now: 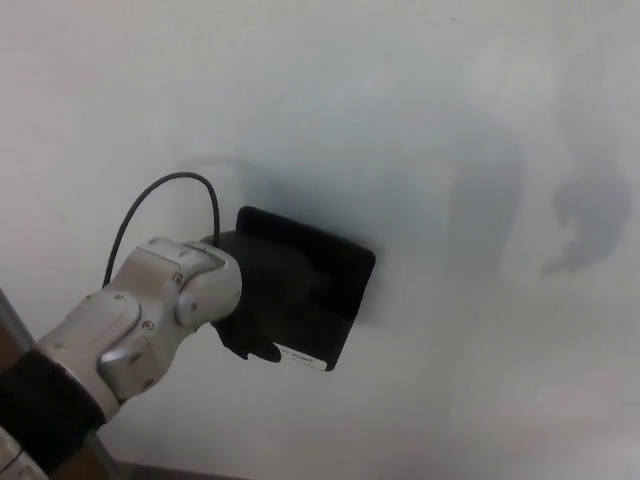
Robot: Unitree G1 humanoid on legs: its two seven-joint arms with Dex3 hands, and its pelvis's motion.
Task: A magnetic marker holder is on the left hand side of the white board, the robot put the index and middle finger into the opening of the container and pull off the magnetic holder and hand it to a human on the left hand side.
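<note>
Head view: a whiteboard (420,110) fills nearly the whole frame, with soft grey shadows at the right. Just left of centre, a black marker holder (318,282) sits flat against the board, a small white label along its lower edge. From the lower left corner comes the left arm (130,325) — grey wrist joints, a thin black cable (150,200) looping above. Its black left hand (245,325) meets the holder's left side; black on black, so whether the fingers are inside or closed cannot be told.
</note>
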